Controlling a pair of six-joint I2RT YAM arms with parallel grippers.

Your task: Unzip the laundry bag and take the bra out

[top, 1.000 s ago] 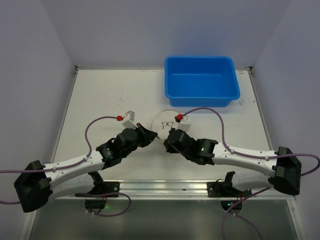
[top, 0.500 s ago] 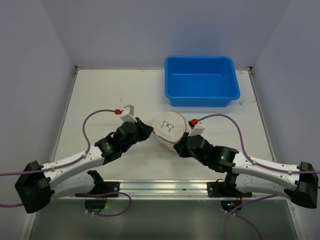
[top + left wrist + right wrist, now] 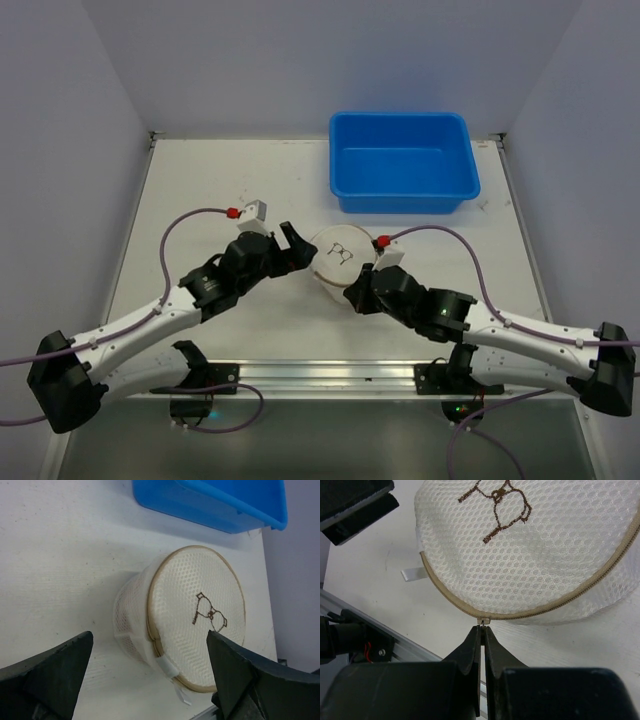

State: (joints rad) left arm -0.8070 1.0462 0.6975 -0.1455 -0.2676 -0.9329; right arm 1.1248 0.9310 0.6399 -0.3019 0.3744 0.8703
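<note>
Fingers (image 3: pixel 472 650) of the right gripper (image 3: pixel 482 630) are clenched on the small metal zipper pull (image 3: pixel 483 622) at 6 o'clock on the laundry bag (image 3: pixel 530 550) in the right wrist view, where the tan zipper band (image 3: pixel 535 611) looks closed. Seen from above, the bag sits tilted mid-table (image 3: pixel 220 190), at 7 o'clock from the blue tub (image 3: pixel 403 160), its bra outline (image 3: pixel 340 252) facing up. At the bag's 9 o'clock, the left gripper (image 3: pixel 295 245) is spread wide, grasping nothing, its fingertips just beside the mesh.
</note>
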